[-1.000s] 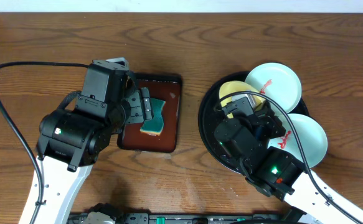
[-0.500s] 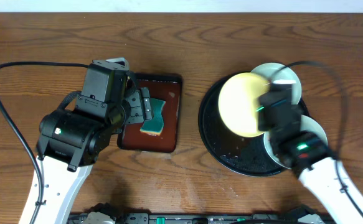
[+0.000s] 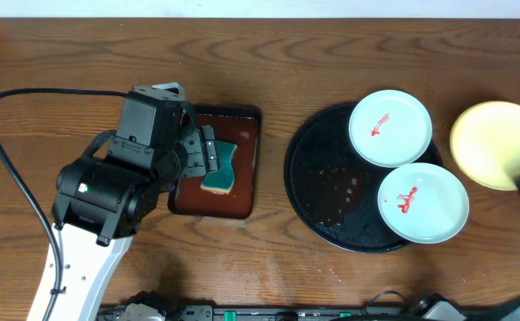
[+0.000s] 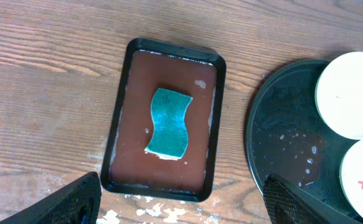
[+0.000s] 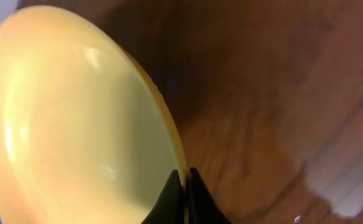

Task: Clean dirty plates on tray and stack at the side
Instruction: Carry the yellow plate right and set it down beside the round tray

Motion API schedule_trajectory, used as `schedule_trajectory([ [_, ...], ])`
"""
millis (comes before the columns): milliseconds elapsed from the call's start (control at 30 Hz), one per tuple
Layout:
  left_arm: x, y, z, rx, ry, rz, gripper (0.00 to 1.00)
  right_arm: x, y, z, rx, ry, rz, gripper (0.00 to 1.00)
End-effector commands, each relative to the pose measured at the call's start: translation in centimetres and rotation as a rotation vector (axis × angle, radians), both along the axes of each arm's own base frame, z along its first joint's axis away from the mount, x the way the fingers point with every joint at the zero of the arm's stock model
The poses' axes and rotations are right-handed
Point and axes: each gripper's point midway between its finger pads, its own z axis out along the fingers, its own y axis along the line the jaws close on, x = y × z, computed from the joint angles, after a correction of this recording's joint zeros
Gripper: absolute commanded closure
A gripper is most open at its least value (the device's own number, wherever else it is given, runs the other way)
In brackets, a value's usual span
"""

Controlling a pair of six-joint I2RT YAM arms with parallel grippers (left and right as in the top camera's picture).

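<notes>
Now, your wooden table (image 3: 331, 53) holds one black tray (image 3: 317, 187) with two mint-white plates (image 3: 390, 127) at its three o'clock; right gripper (image 5: 182, 190) clamps one yellow plate (image 3: 496, 143), left gripper (image 4: 187, 202) gapes.

My yellow plate (image 3: 494, 143) is pale and plain. The far white plate (image 3: 390, 127) and the near white plate (image 3: 423, 201) each show red smears. I see the round tray (image 3: 317, 192) black with pale flecks, the sponge (image 4: 167, 122) teal, the small tray (image 4: 131, 124) reddish-brown, the table (image 3: 375, 53) brown-grained.
</notes>
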Motion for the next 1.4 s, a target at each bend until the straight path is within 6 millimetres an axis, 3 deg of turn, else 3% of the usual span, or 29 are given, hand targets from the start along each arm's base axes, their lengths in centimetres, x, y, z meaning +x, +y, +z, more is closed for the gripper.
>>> schedule_trajectory([
  [0,0.0,0.2,0.5,0.003,-0.014,0.001,0.16,0.2,-2.6,-1.3,0.052,-0.029,-0.085,0.99],
  [100,0.0,0.2,0.5,0.003,-0.014,0.001,0.16,0.2,-4.1,-3.4,0.052,0.002,-0.115,0.99],
  [233,0.0,0.2,0.5,0.003,-0.015,0.001,0.16,-0.8,-4.2,-6.8,0.086,0.11,-0.129,0.99],
  [333,0.0,0.2,0.5,0.003,-0.014,0.001,0.16,-1.3,-4.7,-7.7,0.06,0.156,-0.121,0.99],
  [367,0.0,0.2,0.5,0.003,-0.014,0.001,0.16,-1.1,-4.9,-7.6,0.04,0.156,-0.1,0.92],
  [433,0.0,0.2,0.5,0.003,-0.014,0.001,0.16,-0.1,-4.8,-6.9,0.013,0.118,-0.025,0.62],
  [600,0.0,0.2,0.5,0.003,-0.014,0.001,0.16,3.9,-0.5,-1.4,0.048,-0.117,0.194,0.53],
  [733,0.0,0.2,0.5,0.003,-0.014,0.001,0.16,4.4,5.2,1.9,0.011,-0.117,0.363,0.52],
  [833,0.0,0.2,0.5,0.003,-0.014,0.001,0.16,2.8,8.8,1.7,-0.057,0.035,0.442,0.49],
  [933,0.0,0.2,0.5,0.003,-0.014,0.001,0.17,0.3,9.9,0.5,-0.163,0.259,0.444,0.46],
  [1033,0.0,0.2,0.5,0.003,-0.015,0.001,0.16,-1.4,10.1,-0.3,-0.255,0.417,0.438,0.44],
  [1200,0.0,0.2,0.5,0.003,-0.014,0.001,0.16,-2.9,9.8,-3.1,-0.22,0.5,0.37,0.39],
  [1367,0.0,0.2,0.5,0.003,-0.014,0.001,0.16,-3.6,9.7,-5.7,-0.137,0.529,0.364,0.46],
])
